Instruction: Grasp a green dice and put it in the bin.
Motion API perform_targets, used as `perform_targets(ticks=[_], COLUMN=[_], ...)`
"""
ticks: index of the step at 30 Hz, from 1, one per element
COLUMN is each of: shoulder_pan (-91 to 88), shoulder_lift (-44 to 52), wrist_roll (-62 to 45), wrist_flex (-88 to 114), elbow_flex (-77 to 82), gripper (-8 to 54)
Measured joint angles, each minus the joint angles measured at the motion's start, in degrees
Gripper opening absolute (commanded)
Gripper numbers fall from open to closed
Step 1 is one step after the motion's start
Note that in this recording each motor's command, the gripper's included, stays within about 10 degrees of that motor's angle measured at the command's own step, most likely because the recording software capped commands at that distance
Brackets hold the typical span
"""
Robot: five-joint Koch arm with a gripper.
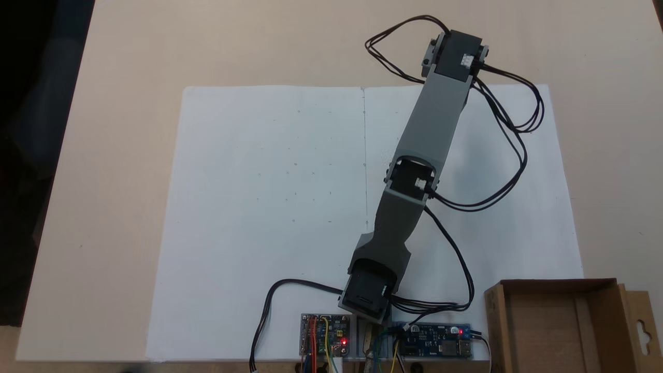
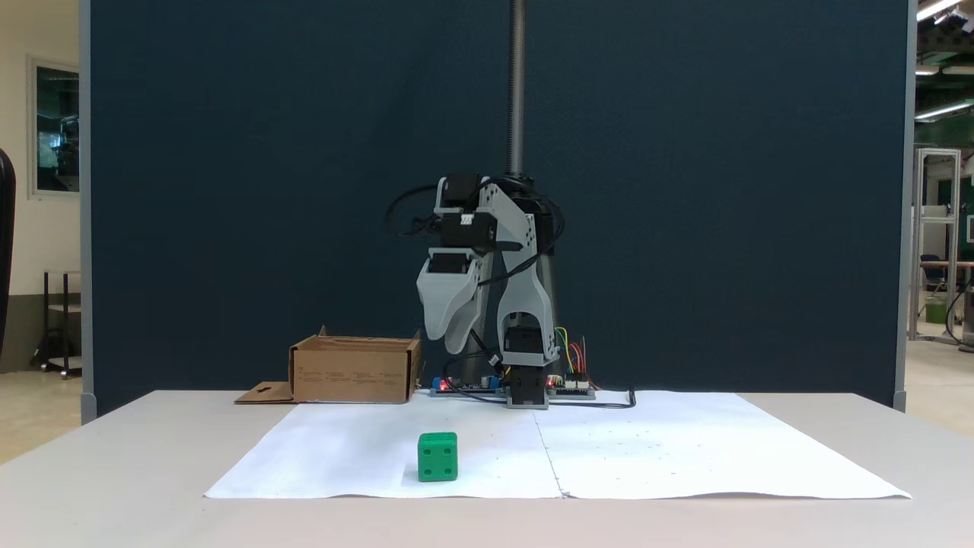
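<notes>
On white paper point(image 2: 685, 449), green dice point(image 2: 437, 457), unobstructed

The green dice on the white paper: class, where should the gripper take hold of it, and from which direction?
Probably from above, jaws closing on two opposite flat side faces of the green dice. It sits flat and alone on the paper, below the raised gripper.

Bin point(image 1: 559, 331) cut off by bottom edge; arm point(image 1: 430, 134) hides green dice point(image 2: 437, 457) from above.
</notes>
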Motion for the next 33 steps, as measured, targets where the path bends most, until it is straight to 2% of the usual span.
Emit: perform_targets(ticks=[16, 33], shoulder_pan=[0.2, -0.8], shoulder_lift=[-12.3, -18.2], wrist_roll=[-12.2, -12.7], wrist_flex=[0.0, -1.1], elbow_flex=[-6.6, -8.2], gripper=[40.5, 40.4])
